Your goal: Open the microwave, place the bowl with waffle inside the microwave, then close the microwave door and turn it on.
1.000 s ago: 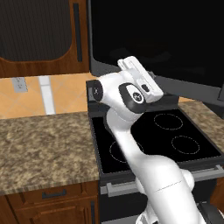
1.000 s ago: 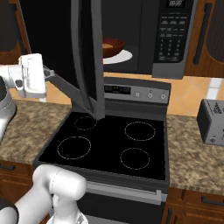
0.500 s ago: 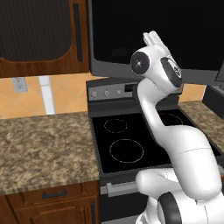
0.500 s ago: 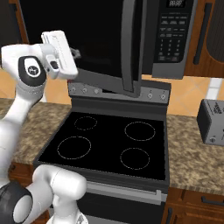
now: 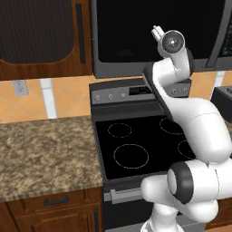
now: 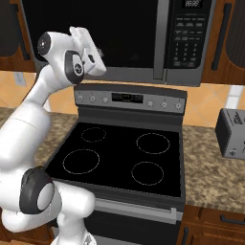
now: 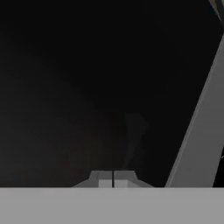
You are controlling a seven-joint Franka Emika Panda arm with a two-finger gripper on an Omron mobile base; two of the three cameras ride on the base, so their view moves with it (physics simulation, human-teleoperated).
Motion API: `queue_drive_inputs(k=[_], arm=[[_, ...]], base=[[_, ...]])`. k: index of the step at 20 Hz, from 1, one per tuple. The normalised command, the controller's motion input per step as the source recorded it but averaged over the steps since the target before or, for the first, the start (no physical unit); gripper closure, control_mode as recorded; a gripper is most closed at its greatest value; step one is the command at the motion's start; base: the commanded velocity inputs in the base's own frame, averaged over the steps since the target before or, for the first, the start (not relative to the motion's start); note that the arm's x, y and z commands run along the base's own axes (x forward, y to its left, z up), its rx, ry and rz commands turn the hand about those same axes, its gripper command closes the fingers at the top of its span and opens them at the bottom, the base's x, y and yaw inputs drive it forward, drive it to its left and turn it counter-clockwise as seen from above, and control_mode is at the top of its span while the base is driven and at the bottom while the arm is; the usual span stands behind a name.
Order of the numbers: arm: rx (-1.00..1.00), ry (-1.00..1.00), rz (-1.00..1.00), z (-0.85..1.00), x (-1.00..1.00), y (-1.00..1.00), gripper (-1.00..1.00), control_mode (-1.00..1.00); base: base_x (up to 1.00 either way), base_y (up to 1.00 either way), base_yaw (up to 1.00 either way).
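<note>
Left base view: the microwave sits above the stove, its door flush with the frame and apparently shut; the arm rises from the lower right and reaches up so the hand lies against the door glass well short of the grey handle. The bowl and waffle cannot be made out through the dark glass here. Right base view: the gripper is at the left part of the microwave door, near its lower edge, hand pressed close to the glass; the control panel with keypad lies at the microwave's right end, well apart from the hand. A toaster stands on the counter at the right edge. Hand view: the fingertips meet at the bottom with only a thin seam between them, so the fingers are together and hold nothing; ahead is black door glass, with the slanted grey lower frame crossing the right side. Judgement: the door-closing step looks finished or nearly so; the bowl with waffle is presumably inside, though not confirmed. Remaining step is turning it on. Next move calls for pulling back from the glass, moving across to the keypad at the right end, and pressing a start button with the closed fingertips.
</note>
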Motion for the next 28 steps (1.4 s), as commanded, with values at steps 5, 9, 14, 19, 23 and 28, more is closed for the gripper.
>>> queue_drive_inputs(k=[5,9,14,19,23,28], arm=[[0.15,0.05,0.29,-0.12,1.0,-0.13,1.0,-1.0],[0.17,0.01,0.3,-0.16,1.0,-0.11,1.0,-1.0],[0.12,0.0,0.24,0.04,-0.05,-0.49,1.0,-1.0],[0.13,0.0,0.04,0.25,-1.0,-0.83,1.0,-1.0],[0.25,0.0,0.0,0.07,-0.98,-1.0,1.0,-1.0],[0.35,0.0,0.0,0.0,-0.32,-0.87,1.0,-1.0]], base=[[0.0,0.0,0.0],[0.0,0.0,0.0],[0.0,0.0,0.0],[0.0,0.0,0.0],[0.0,0.0,0.0],[0.0,0.0,0.0]])
